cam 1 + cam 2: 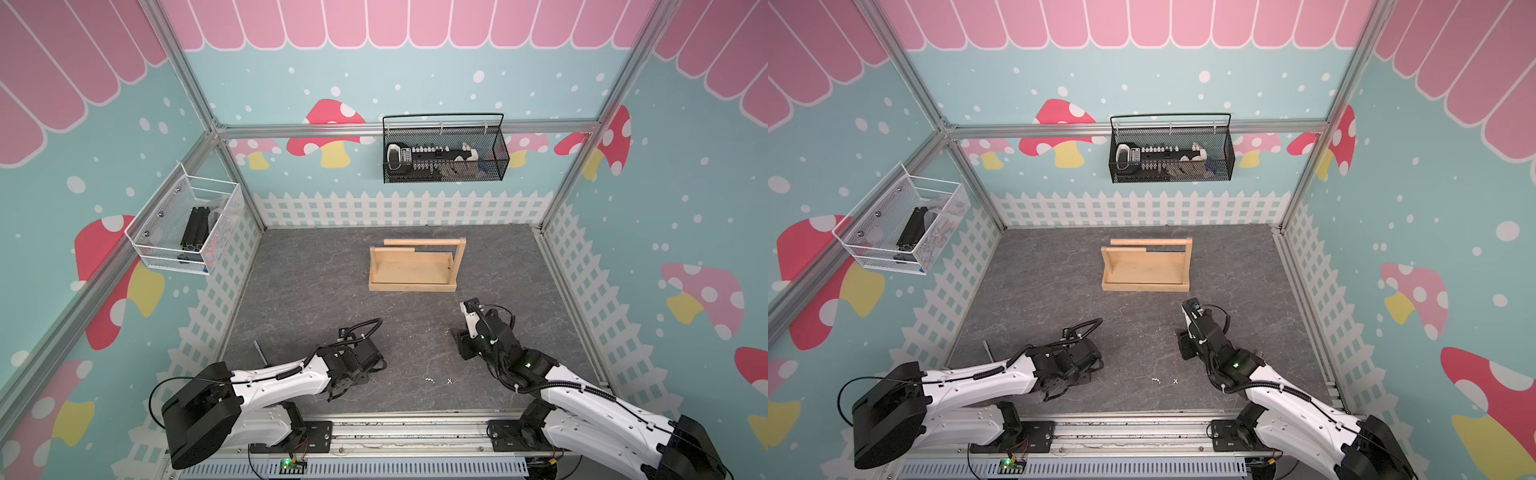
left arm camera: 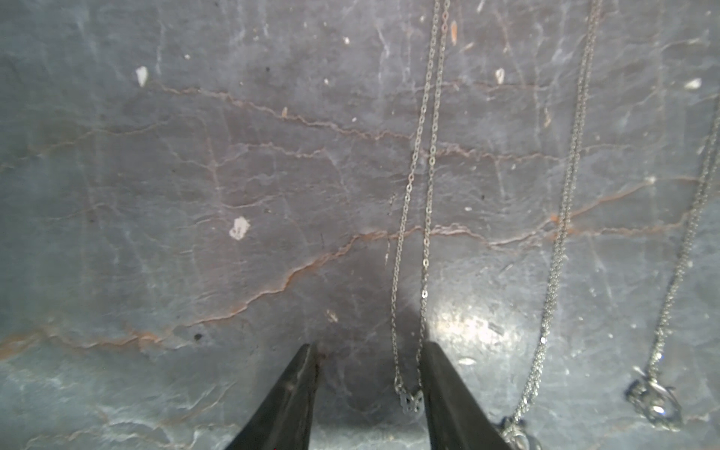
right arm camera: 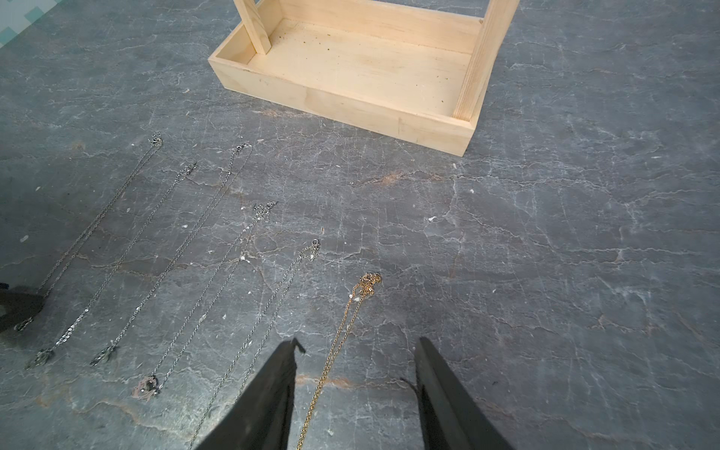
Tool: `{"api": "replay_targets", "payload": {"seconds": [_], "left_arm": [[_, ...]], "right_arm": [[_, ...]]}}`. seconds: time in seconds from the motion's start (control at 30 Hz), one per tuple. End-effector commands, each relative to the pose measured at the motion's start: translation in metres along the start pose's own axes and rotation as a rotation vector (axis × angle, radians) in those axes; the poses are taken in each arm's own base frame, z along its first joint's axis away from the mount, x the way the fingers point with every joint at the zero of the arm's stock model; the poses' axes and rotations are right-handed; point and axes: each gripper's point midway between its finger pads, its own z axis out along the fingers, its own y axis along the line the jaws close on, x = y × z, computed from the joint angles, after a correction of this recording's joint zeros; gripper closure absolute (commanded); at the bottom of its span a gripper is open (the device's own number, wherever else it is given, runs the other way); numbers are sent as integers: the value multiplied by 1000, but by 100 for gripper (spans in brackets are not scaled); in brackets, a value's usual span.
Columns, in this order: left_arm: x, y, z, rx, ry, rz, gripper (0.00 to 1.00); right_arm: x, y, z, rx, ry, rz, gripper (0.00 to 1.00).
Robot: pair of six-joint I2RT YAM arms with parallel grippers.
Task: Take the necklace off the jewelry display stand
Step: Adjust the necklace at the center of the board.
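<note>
Necklace point(image 3: 348, 311), gold, lies flat on bench, below jaws of right tool point(image 3: 358, 340).

Bare wood, fine metal chain, stone-look bench.

The jewelry display stand point(image 3: 350, 103) is pale, unvarnished wood, smooth, with visible grain and a few dark specks. The silver necklaces point(image 2: 430, 175) and the gold necklace point(image 3: 336, 350) are thin metal chains with a slight glint. The bench point(image 3: 584, 272) looks like grey slate, veined and mostly matt. The black basket point(image 1: 446, 172) is wire mesh, and the white basket point(image 1: 166, 262) is perforated metal.
</note>
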Motion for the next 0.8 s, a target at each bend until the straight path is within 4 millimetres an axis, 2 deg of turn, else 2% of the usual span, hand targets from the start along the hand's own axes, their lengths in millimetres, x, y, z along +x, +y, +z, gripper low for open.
{"api": "replay_targets", "payload": {"seconds": [0.0, 0.63, 0.77], "left_arm": [[16, 21, 6, -58, 52, -22, 55], [23, 34, 3, -45, 45, -52, 55], [19, 24, -5, 4, 20, -27, 55]], "right_arm": [[4, -4, 0, 15, 4, 9, 49], [4, -4, 1, 16, 7, 10, 49], [4, -4, 1, 15, 6, 9, 49]]}}
